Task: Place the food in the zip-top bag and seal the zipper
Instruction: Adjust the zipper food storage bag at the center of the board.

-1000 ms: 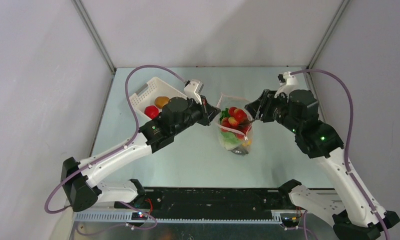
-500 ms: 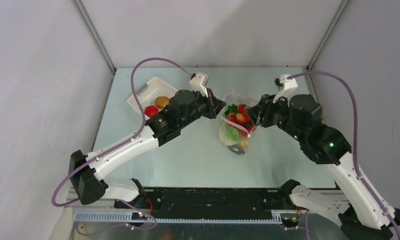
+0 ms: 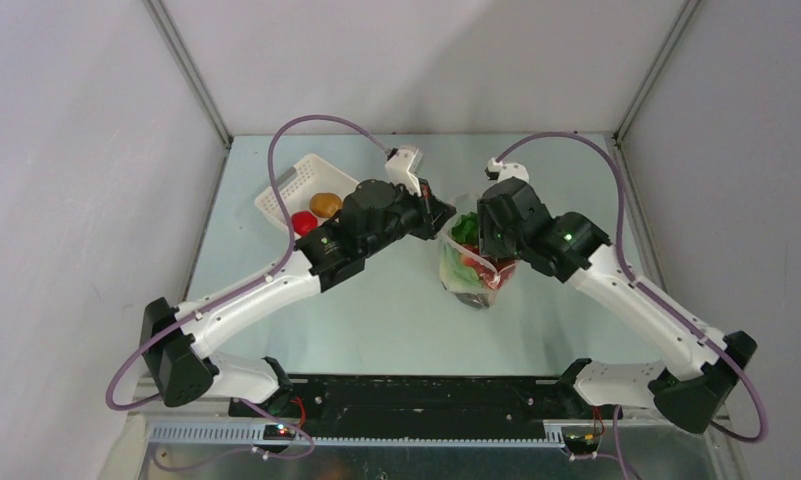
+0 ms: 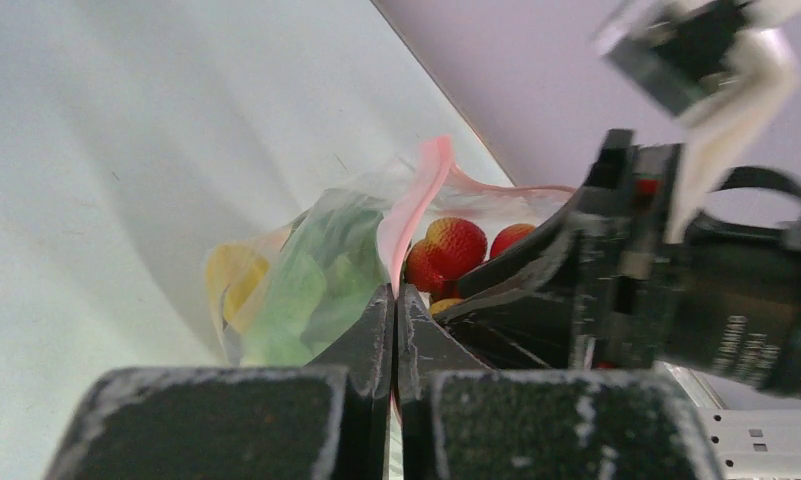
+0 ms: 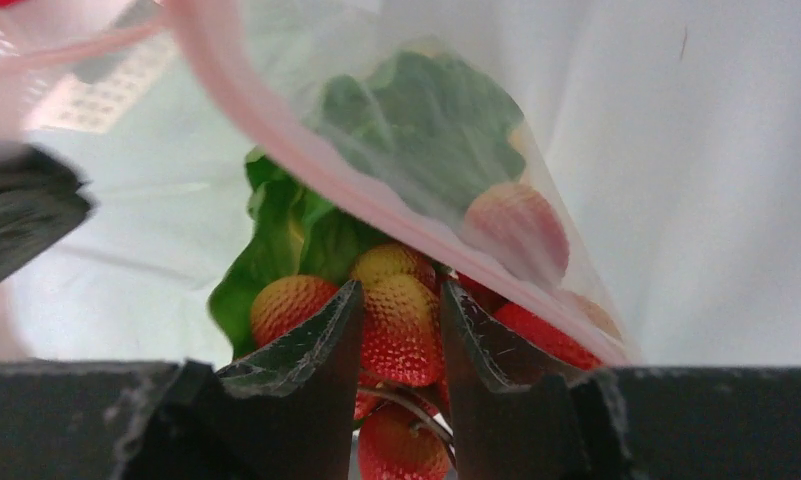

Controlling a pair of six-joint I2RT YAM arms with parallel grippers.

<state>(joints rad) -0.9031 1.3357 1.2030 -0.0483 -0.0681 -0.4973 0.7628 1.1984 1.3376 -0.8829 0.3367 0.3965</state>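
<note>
Zip-top bag (image 3: pixel 458 278) stands mouth-up near mid-table, between the two arms, bulging with food. Inside: several red-and-yellow toy strawberries (image 4: pixel 454 245) heaped on top, a green leafy toy (image 4: pixel 321 272) against the left wall, a yellow piece (image 4: pixel 231 280) low behind the plastic. Zipper (image 4: pixel 423 180), the pink strip, is not sealed; it loops open around the mouth. Left gripper (image 4: pixel 394 292) is pinched together on the left end of that strip, holding the rim up, fingers flat against each other with the pink edge between them. Right gripper (image 5: pixel 400 290) points down into the bag's mouth from above, jaws partly apart, fingers (image 5: pixel 321 340) flanking one strawberry on the heap; cannot tell whether they press it. The pink rim crosses just beyond its fingertips. White lattice basket (image 3: pixel 288 186) sits at the far left of the table (image 3: pixel 376 315), well apart from the bag, behind the left arm; a red toy (image 3: pixel 303 222) and an orange-brown toy (image 3: pixel 324 204) lie in it, side by side.
</note>
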